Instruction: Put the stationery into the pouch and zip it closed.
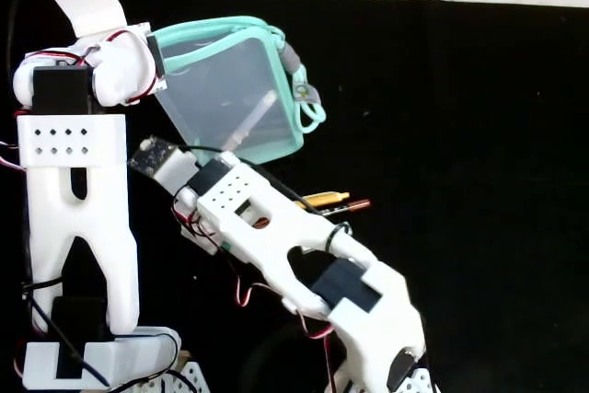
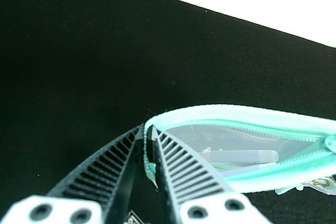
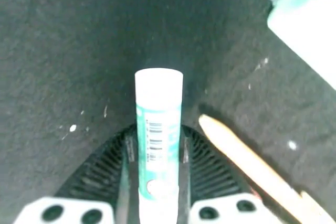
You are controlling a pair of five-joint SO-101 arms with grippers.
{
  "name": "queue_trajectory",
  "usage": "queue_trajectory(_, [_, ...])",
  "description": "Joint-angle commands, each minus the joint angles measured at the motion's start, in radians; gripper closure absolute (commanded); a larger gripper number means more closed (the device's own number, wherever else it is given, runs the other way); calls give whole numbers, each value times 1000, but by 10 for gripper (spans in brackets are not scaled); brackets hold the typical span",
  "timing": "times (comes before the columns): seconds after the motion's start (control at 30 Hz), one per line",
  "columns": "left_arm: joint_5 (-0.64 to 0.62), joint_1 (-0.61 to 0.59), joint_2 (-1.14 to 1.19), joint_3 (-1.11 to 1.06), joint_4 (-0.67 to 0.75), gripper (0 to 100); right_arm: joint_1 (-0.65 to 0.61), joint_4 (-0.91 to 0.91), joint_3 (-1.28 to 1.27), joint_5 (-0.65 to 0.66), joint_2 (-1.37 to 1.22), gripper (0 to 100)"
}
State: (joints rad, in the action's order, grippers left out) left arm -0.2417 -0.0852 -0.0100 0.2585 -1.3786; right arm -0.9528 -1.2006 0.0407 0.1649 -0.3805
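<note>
Right arm (image 1: 276,227) crosses the lower middle of the high view, with two pens (image 1: 333,200) beside it on the black table (image 1: 479,135). At upper left, the left gripper (image 1: 155,60) holds the teal-edged pouch (image 1: 230,89) by one end.

Left wrist view: its fingers (image 2: 181,163) are clamped on the zip end. The mouth gapes, and a white item (image 2: 247,156) lies inside.

Right wrist view: the right gripper (image 3: 157,137) is clenched around a glue stick (image 3: 158,114), with a pale pencil (image 3: 247,161) just beside it.

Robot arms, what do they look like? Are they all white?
Mostly white. The left arm and right arm are chunky white plastic shells with black motor blocks, rows of small holes and thin red and black wires at the joints. The left gripper and right gripper have black ribbed fingers on white bases with round holes.
</note>
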Motion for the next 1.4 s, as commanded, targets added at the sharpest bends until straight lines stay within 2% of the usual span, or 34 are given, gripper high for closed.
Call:
queue_trajectory(0.0, [6, 19, 15, -53, -5, 993, 12, -71, 25, -23, 77, 991])
queue_trajectory(0.23, [6, 19, 15, -51, -5, 993, 10, -165, 25, -37, 84, 991])
queue_trajectory(0.33, [6, 19, 15, -54, -5, 993, 13, -177, 19, -91, 107, 991])
queue_trajectory(0.67, [6, 19, 15, -56, -5, 993, 5, -4, -407, -233, 483, 992])
queue_trajectory(0.8, [6, 19, 15, -56, -5, 993, 36, 16, -506, -262, 611, 992])
queue_trajectory(1.1, [6, 19, 16, -58, -6, 993, 292, 13, -473, -282, 779, 992])
queue_trajectory(1.37, [6, 19, 16, -58, -5, 993, 344, 15, -239, -282, 808, 992])
